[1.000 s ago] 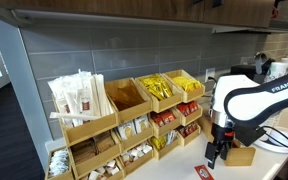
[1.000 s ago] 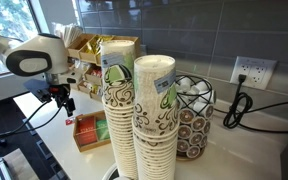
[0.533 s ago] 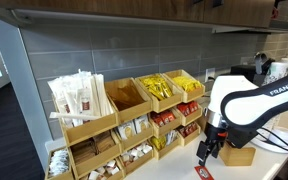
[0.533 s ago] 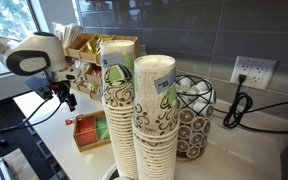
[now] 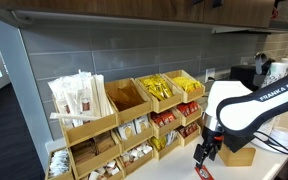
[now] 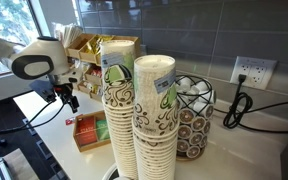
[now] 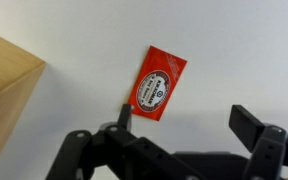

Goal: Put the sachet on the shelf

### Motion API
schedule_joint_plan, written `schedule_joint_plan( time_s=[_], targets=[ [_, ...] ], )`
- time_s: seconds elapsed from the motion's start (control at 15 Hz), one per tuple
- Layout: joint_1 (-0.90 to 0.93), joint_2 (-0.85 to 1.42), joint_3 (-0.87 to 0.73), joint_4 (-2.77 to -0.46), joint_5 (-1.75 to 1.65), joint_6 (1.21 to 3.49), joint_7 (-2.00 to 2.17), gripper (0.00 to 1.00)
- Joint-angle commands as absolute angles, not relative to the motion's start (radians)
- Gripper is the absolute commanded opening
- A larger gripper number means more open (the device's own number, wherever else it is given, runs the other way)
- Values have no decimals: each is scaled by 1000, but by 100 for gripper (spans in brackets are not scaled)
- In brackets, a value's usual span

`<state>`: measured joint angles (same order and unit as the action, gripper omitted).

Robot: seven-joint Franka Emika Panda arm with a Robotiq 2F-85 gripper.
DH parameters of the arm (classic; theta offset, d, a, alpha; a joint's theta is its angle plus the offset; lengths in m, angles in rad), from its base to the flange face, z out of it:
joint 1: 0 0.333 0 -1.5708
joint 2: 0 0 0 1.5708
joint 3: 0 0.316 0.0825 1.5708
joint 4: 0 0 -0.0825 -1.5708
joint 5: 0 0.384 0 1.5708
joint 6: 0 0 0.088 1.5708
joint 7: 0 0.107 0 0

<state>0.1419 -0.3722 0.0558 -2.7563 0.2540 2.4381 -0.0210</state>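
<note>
The sachet (image 7: 156, 84) is a small red and white packet lying flat on the white counter. In the wrist view it lies just beyond my left finger, outside the jaws. My gripper (image 7: 184, 122) is open and empty. In an exterior view the gripper (image 5: 206, 152) hangs just above the sachet (image 5: 203, 173), which shows at the bottom edge. The shelf (image 5: 124, 122) is the wide stepped light-wood organiser against the grey tiled wall, left of the gripper. The gripper (image 6: 66, 97) also shows in front of the shelf (image 6: 84, 48); the sachet shows just below the gripper there.
A small low wooden tray (image 5: 240, 155) stands close beside the gripper; it holds red and green packets (image 6: 89, 130). Tall stacks of paper cups (image 6: 134, 110) and a wire pod holder (image 6: 194, 115) stand on the counter. A light-wood corner (image 7: 4, 70) shows in the wrist view.
My arm has shifted sideways away from the small tray toward the shelf and now hangs over the sachet. The gripper stays open. The sachet has not moved.
</note>
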Motion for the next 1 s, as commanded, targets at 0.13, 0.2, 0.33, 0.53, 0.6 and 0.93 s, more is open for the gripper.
schedule_joint_plan(
  time_s=[0.13, 0.2, 0.33, 0.53, 0.6, 0.93],
  targets=[
    [144, -268, 58, -2755, 257, 2503, -17, 100],
    [143, -256, 57, -2755, 259, 2516, -17, 100],
    [139, -234, 59, -2755, 255, 2538, -11, 100],
    [137, -196, 63, -2753, 252, 2573, -5, 98],
    [137, -185, 62, -2751, 254, 2579, -6, 96],
    [124, -158, 65, -2748, 228, 2612, 14, 67]
  ],
)
